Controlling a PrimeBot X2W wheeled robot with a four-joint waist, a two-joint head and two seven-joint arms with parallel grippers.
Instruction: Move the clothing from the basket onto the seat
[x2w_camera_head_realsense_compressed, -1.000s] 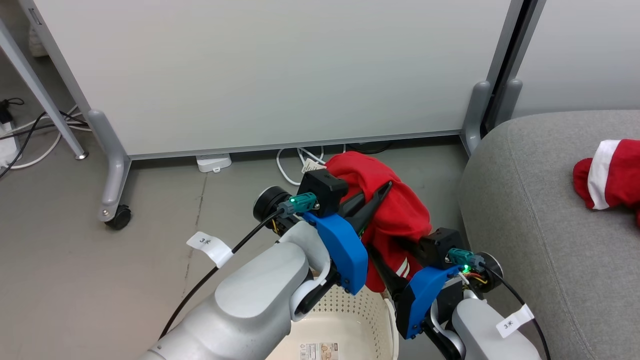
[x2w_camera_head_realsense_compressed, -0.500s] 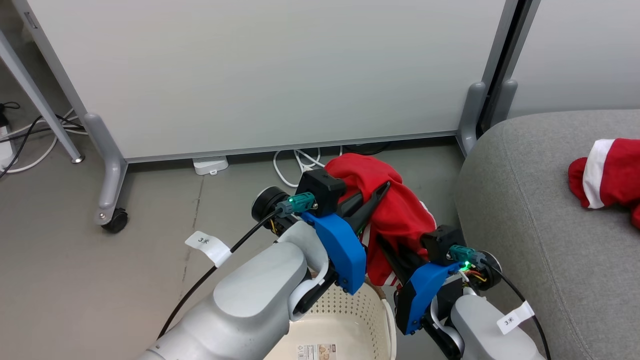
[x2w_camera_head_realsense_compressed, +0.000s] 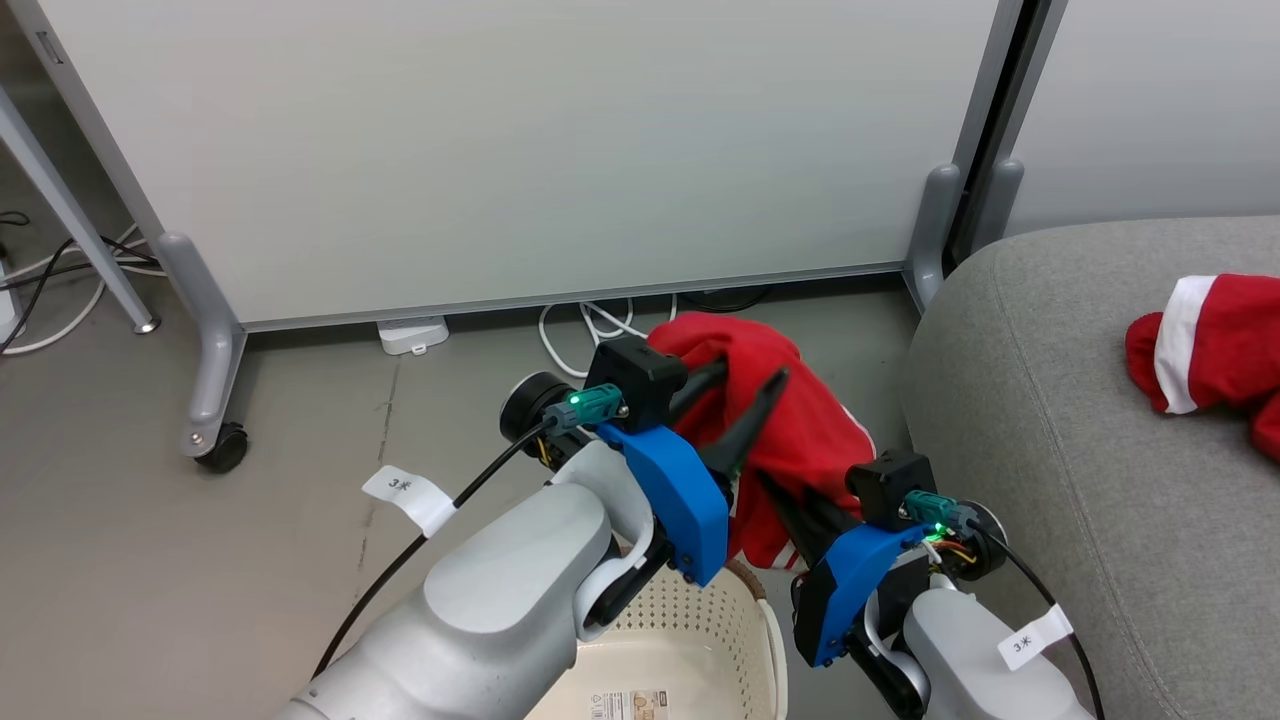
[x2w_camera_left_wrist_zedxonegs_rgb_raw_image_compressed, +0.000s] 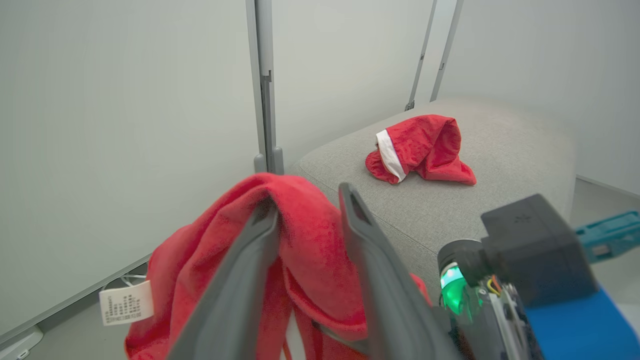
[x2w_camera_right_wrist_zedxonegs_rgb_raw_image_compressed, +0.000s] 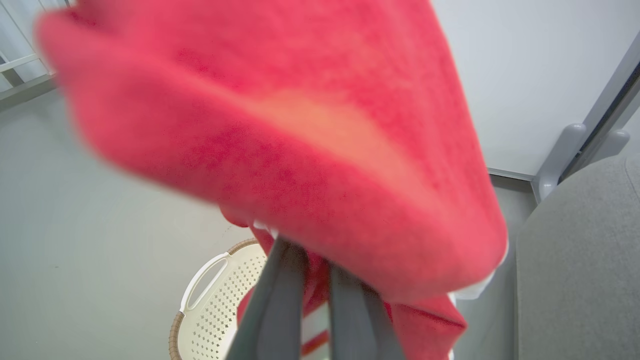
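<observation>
A red garment with thin white stripes (x2w_camera_head_realsense_compressed: 800, 430) hangs in the air between my two grippers, above the far rim of the cream perforated basket (x2w_camera_head_realsense_compressed: 700, 620). My left gripper (x2w_camera_head_realsense_compressed: 752, 370) is opening around its upper fold, and fabric drapes over one finger (x2w_camera_left_wrist_zedxonegs_rgb_raw_image_compressed: 250, 260). Lower and to the right, my right gripper (x2w_camera_head_realsense_compressed: 775, 490) is shut on the garment's striped part; in the right wrist view the cloth (x2w_camera_right_wrist_zedxonegs_rgb_raw_image_compressed: 300, 125) hides the tips. The other red garment, with a broad white band (x2w_camera_head_realsense_compressed: 1210, 340), lies on the grey seat (x2w_camera_head_realsense_compressed: 1050, 400) to the right.
A white partition panel (x2w_camera_head_realsense_compressed: 550, 150) stands just behind, with grey feet and a caster (x2w_camera_head_realsense_compressed: 220, 445). White cables (x2w_camera_head_realsense_compressed: 590, 325) and a small white box (x2w_camera_head_realsense_compressed: 412, 335) lie at its base. Grey floor (x2w_camera_head_realsense_compressed: 200, 560) spreads to the left.
The head camera has turned a little to the right. Both grippers have stayed almost in place.
</observation>
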